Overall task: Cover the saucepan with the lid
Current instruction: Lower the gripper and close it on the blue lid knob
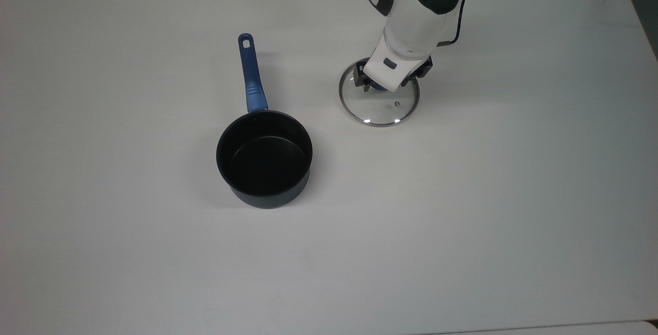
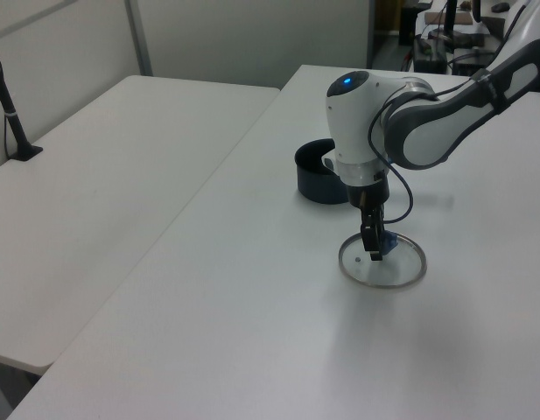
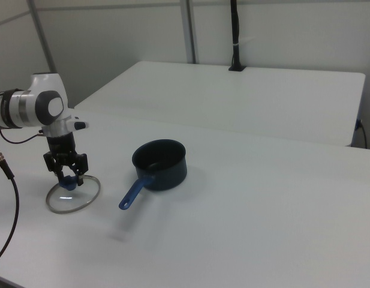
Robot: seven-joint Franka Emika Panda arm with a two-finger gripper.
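The lid point(image 1: 383, 110), clear glass with a metal rim, lies flat on the white table point(image 1: 462, 211), to the saucepan's right in the top view. My gripper point(image 1: 386, 84) is low over the lid's centre and hides most of the blue knob. In the right view the gripper point(image 3: 68, 177) is open, with its fingers straddling the knob point(image 3: 68, 183). The dark saucepan point(image 1: 264, 157) stands empty, its blue handle point(image 1: 252, 75) pointing to the top view's top. In the left view the lid point(image 2: 398, 269) lies nearer than the saucepan point(image 2: 319, 171), with the gripper point(image 2: 375, 251) down on it.
A second white table point(image 3: 244, 96) stands beside this one across a narrow gap. A black post point(image 2: 11, 118) is clamped to it. The arm's black cable point(image 3: 8, 198) hangs at the right view's left edge.
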